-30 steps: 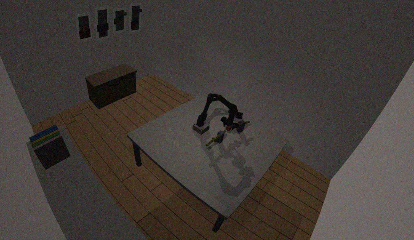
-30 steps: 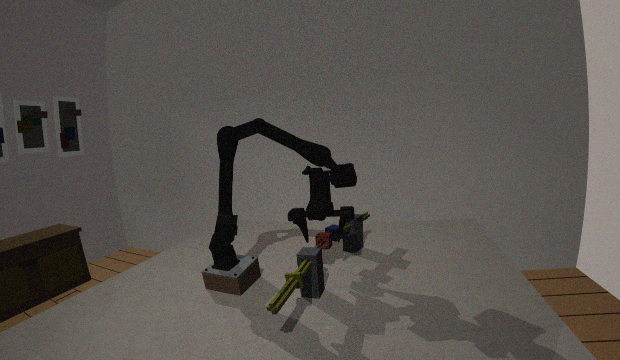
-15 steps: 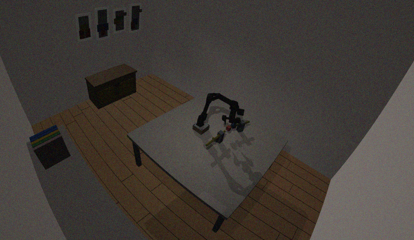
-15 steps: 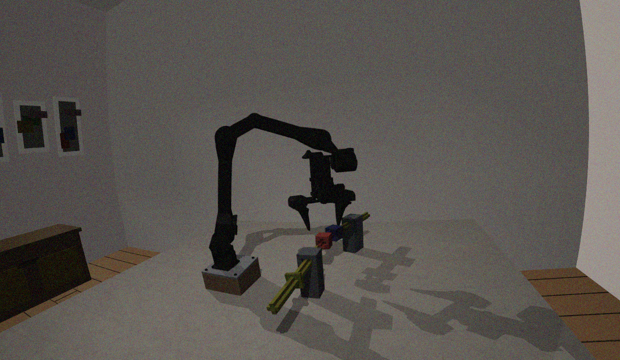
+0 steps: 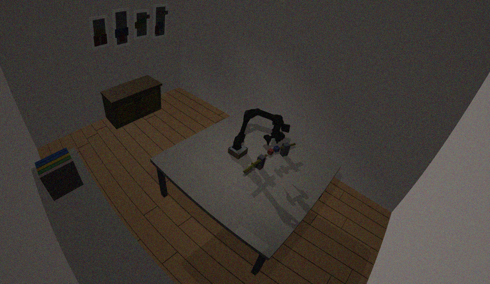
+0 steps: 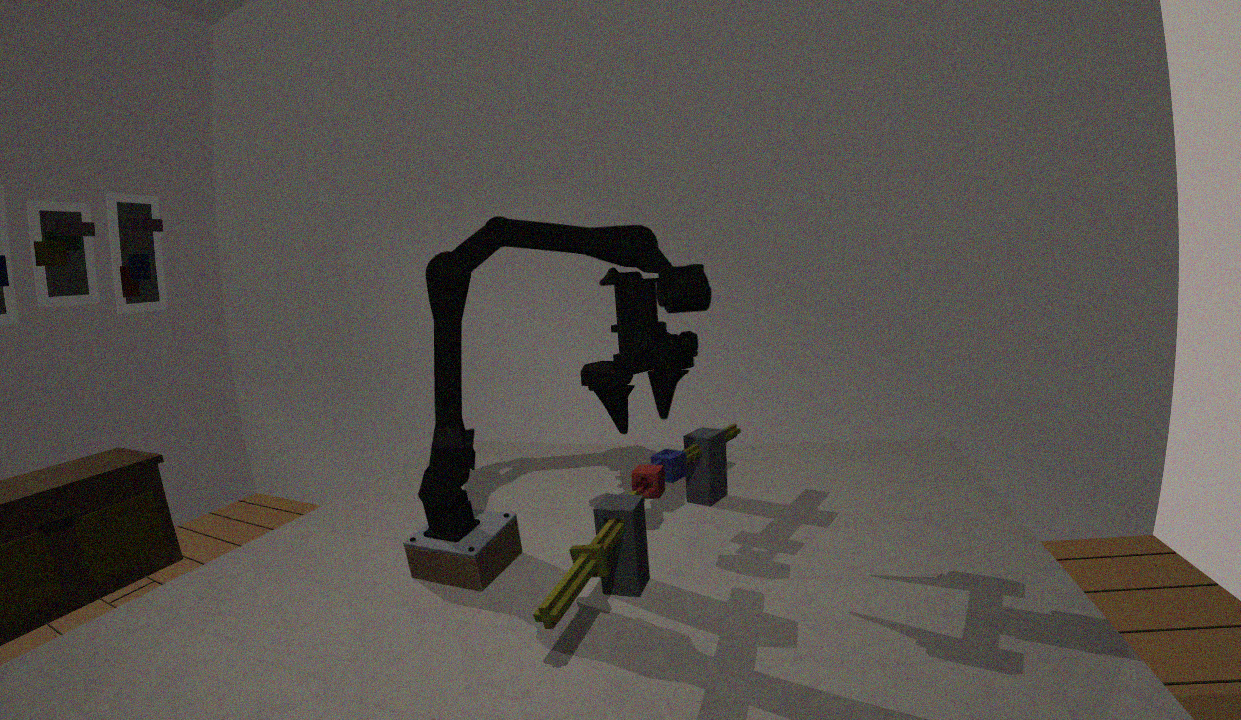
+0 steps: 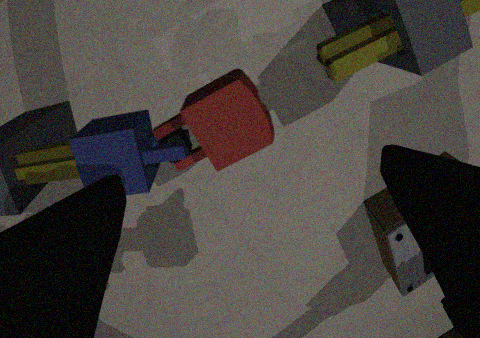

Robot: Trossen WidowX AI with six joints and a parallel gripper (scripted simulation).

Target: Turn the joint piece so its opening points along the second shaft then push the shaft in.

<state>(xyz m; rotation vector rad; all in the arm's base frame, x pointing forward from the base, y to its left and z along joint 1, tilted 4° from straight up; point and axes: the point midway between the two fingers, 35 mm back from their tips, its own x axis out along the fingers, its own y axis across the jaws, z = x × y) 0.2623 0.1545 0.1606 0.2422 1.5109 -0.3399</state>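
The red joint piece (image 5: 270, 151) (image 6: 657, 483) (image 7: 227, 125) hangs on its hinges from the blue fork (image 5: 276, 148) (image 6: 667, 464) (image 7: 107, 150) on the first yellow shaft (image 6: 731, 432) (image 7: 47, 165). In the wrist view, its opening faces the second yellow shaft (image 5: 250, 167) (image 6: 563, 598) (image 7: 357, 53), looking roughly in line with it. A gap shows between the piece and that shaft's end. The second shaft passes through the near grey block (image 6: 632, 546) (image 7: 432, 25), its cross-shaped collar outside. My gripper (image 6: 644, 425) (image 7: 255, 174) is open and empty, above the joint, touching nothing.
The far grey block (image 5: 284, 150) (image 6: 706, 470) bears the first shaft. The arm's base (image 5: 237, 152) (image 6: 463, 550) (image 7: 405, 253) stands on the table beside the shafts. Long shadows fall across the table (image 5: 211, 176) (image 6: 293, 626).
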